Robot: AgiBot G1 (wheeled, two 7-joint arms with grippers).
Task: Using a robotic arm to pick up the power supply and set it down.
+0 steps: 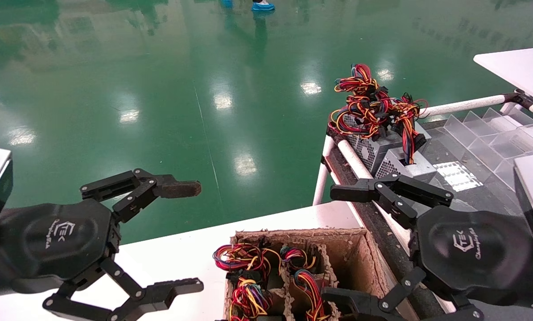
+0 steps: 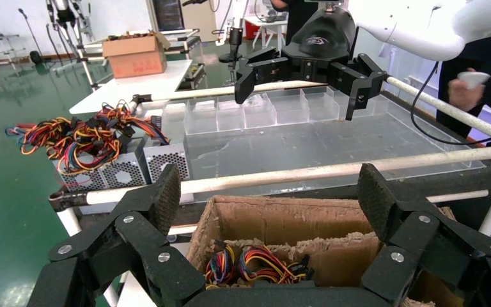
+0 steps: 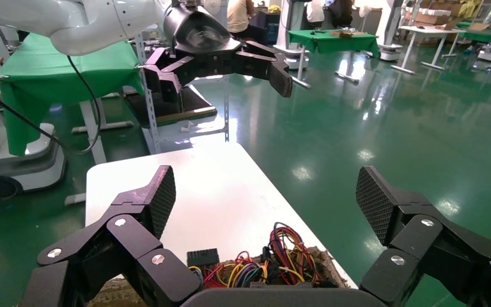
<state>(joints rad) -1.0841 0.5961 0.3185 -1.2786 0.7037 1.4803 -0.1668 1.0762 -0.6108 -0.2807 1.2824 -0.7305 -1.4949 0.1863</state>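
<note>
head view: the left gripper [image 1: 190, 236] hangs over the white table [image 1: 177, 254] with its fingers spread wide and nothing between them. the right gripper [image 1: 337, 245] hovers at the edge of the cardboard box [image 1: 360, 249], fingers likewise apart and empty. three power supplies [image 1: 382, 151] sit at the far left corner of the conveyor rack [image 1: 471, 196], wires bundled on top. more wire bundles [image 1: 257, 276] show in the box's compartments.

left wrist view: the left gripper's fingertips [image 2: 163, 198] stand well apart, framing the box below. the power supplies [image 2: 128, 169] rest on the rack behind a white rail [image 2: 332, 169]. the right gripper [image 2: 300, 80] appears farther off, open.

right wrist view: the right gripper's pads [image 3: 160, 198] are spread, with box wiring [image 3: 275, 262] just beneath. the left gripper [image 3: 230, 67] shows beyond the table, open.

task status, judged: no unit is held. whether the next pick comes from the box or the rack cannot be told; grasp, lift and set-down all remain.
</note>
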